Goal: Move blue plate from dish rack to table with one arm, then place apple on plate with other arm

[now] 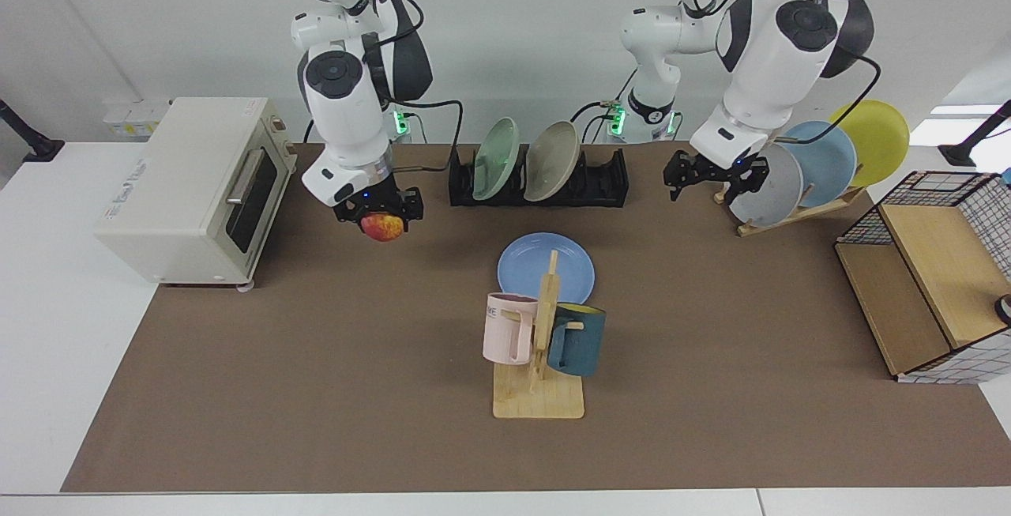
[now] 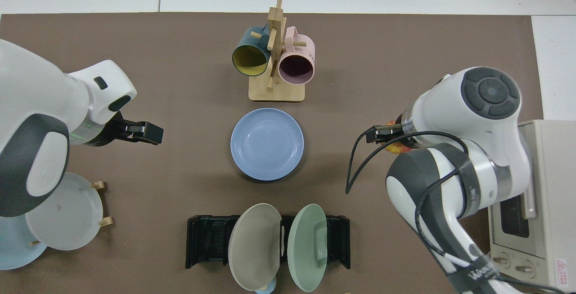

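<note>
Fingers (image 1: pixel 368 216) of the right gripper (image 1: pixel 378 218) clamp the red and yellow apple (image 1: pixel 383 227), which hangs in the air above the brown mat (image 1: pixel 316 358) between the white toaster oven (image 1: pixel 189 188) and the black dish rack (image 1: pixel 600 180); from above only a sliver of the apple (image 2: pixel 396 149) shows beneath that arm's wrist. On the other side, the left gripper (image 1: pixel 715 176) hangs above the mat just in front of the grey plate (image 1: pixel 770 188) in the wooden plate stand (image 1: pixel 798 212), with its fingers (image 1: pixel 678 178) spread apart and holding nothing; in the top view the left gripper (image 2: pixel 146 133) sits well apart from the blue plate (image 2: pixel 267 144). That blue plate (image 1: pixel 573 263) lies flat on the surface, out of the rack, between the dish rack (image 2: pixel 207 240) and the wooden mug tree (image 1: pixel 541 342), whose post and mugs hide part of it in the facing view. A pink mug (image 1: pixel 509 328) and a dark teal mug (image 1: pixel 576 340) hang on the tree. Pale green (image 1: pixel 496 159) and beige (image 1: pixel 551 160) plates stand tilted in the rack.
</note>
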Robot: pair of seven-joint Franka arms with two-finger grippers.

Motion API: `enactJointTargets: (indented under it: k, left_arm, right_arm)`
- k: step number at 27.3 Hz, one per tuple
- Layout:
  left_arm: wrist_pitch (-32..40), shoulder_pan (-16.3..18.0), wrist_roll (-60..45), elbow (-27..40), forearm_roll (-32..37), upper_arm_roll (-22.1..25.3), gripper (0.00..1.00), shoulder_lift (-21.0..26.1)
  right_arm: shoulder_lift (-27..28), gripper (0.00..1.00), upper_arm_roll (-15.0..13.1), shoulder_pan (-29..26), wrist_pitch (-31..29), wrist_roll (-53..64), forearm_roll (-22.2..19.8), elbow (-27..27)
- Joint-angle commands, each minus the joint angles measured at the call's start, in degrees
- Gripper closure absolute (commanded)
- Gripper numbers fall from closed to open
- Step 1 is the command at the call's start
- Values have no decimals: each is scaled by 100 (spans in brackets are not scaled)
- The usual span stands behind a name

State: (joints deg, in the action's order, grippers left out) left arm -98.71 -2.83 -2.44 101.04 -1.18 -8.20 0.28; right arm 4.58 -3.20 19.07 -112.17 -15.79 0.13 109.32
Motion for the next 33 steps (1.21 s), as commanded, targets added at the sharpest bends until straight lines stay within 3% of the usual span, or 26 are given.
enactJointTargets:
  k: [1, 15, 20, 28, 33]
  left_arm:
    - [580, -7, -46, -567, 144, 64, 0, 69]
    - [528, -16, 226, -559, 135, 152, 1, -98]
    - [537, -16, 244, -559, 135, 152, 0, -98]
    - [545, -16, 235, -576, 162, 134, 0, -124]
    - [528, -16, 235, -585, 135, 161, 0, -142]
  right_arm:
    - [-141, 100, -5, 368, 143, -652, 4, 28]
    - [315, 100, 4, 1414, 73, -2384, 145, -508]
    - [552, 100, -5, 1766, 12, -2832, 453, -622]
    - [1317, 100, -40, 2267, -156, -3518, 400, -1158]
    - [1625, 100, -23, 2311, -278, -3589, 382, -1361]
